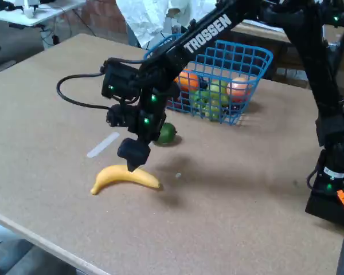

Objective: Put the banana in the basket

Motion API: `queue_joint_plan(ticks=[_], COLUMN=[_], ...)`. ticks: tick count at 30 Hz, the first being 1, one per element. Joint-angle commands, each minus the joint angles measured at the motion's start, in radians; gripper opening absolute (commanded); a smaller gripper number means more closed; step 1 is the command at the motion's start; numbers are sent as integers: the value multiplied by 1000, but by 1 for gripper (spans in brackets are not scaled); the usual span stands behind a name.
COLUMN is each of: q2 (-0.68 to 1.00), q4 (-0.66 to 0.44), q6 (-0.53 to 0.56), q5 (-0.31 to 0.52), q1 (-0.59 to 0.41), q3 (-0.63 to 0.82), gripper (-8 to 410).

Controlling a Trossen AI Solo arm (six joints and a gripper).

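Note:
The yellow banana lies flat on the brown table near its front edge, curve upward. My gripper hangs straight down over the banana's middle, its fingertips right at the top of the fruit. From this side I cannot make out whether the fingers are open or shut, or whether they touch the banana. The blue wire basket stands behind the arm, toward the back of the table, and holds orange, green and peach-coloured fruit.
A round green fruit sits on the table just behind the gripper. A pale strip of tape lies behind the banana. The arm's base stands at the right edge. The table's front edge runs close to the banana.

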Motion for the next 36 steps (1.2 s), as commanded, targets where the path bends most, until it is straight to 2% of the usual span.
queue_joint_plan(ticks=[1, 16, 20, 23, 31, 36], q2=[1, 164, 163, 159, 159, 157], q4=[28, 137, 154, 159, 158, 155], q6=[-9, -6, -19, -27, -25, -3], q5=[4, -88, -87, -87, -85, -84], q1=[3, 12, 17, 17, 18, 19], q3=[0, 0, 0, 0, 0, 0], gripper=[393, 393, 372, 329, 158, 69])
